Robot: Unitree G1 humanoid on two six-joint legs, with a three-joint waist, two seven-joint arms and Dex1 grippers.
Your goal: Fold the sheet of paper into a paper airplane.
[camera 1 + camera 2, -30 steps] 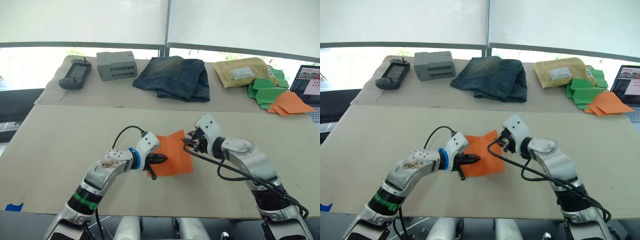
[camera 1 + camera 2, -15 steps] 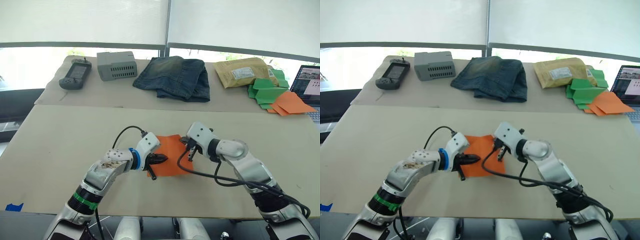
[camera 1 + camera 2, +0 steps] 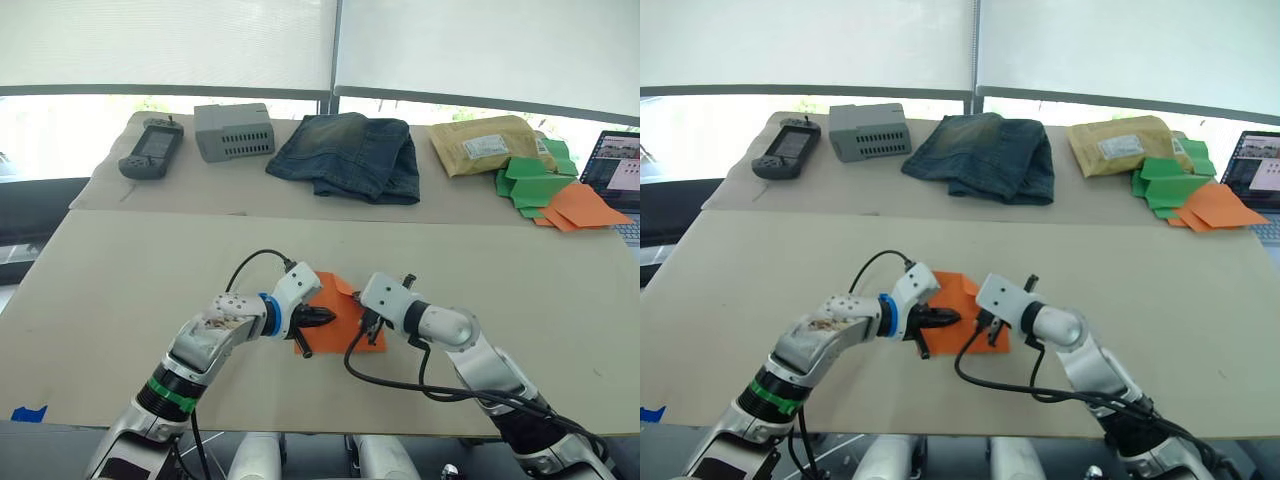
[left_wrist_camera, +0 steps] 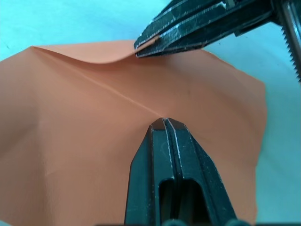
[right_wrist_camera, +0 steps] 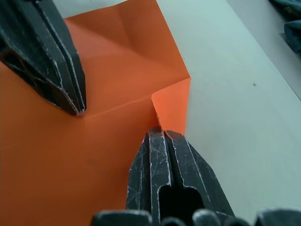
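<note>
The sheet of paper (image 3: 335, 318) lies on the table (image 3: 120, 290) directly under both gripper tips, and only the start of the job looks done: a centre crease shows and one corner is turned in toward it. The left gripper (image 4: 164, 123), fingers pressed together and gripping nothing, pins the sheet on that crease. Just beside it the right gripper (image 5: 161, 134) is clamped on the turned-in corner; the second corner, the wings and the pointed nose remain to be folded.

Both head cameras look forward and down over the table (image 3: 120, 280) from above, while each wrist camera sits close over the same orange paper (image 5: 56, 160).
</note>
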